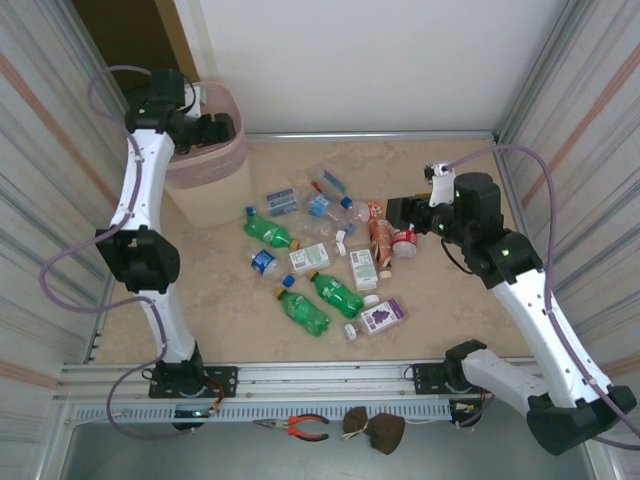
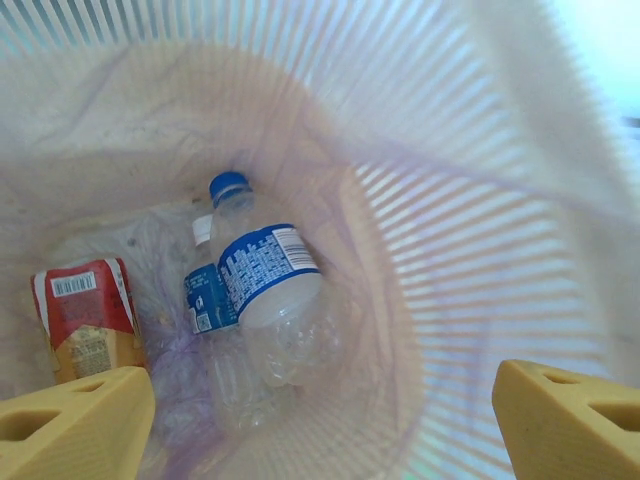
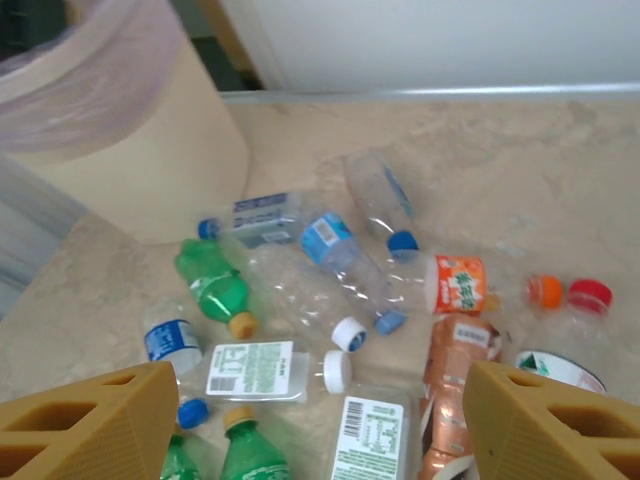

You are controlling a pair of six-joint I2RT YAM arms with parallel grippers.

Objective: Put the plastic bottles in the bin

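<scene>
Hovering both pincers wide open and empty: left gripper [image 2: 322,388] over the bin, right gripper [image 3: 320,405] over the bottle pile.
Left: yellow fingers [image 2: 75,420] are spread wide with nothing between them, looking straight down into the tall beige bin [image 2: 480,200] with its translucent pink bag liner. On the bin floor a clear blue-labelled water bottle [image 2: 262,290] with a blue cap lies on a second clear white-capped bottle [image 2: 205,300], with a red-and-orange labelled pack [image 2: 88,320] just beside them. Right: fingers [image 3: 545,425] are wide apart, gripping nothing, above small plastic bottles scattered on the beige table [image 3: 560,170]: green soda bottle [image 3: 212,285], white green-printed bottle [image 3: 255,368], orange-labelled bottle [image 3: 458,283], crushed clear blue-labelled bottle [image 3: 330,245]. The bin stands at the far-left corner, well apart from the right gripper.
</scene>
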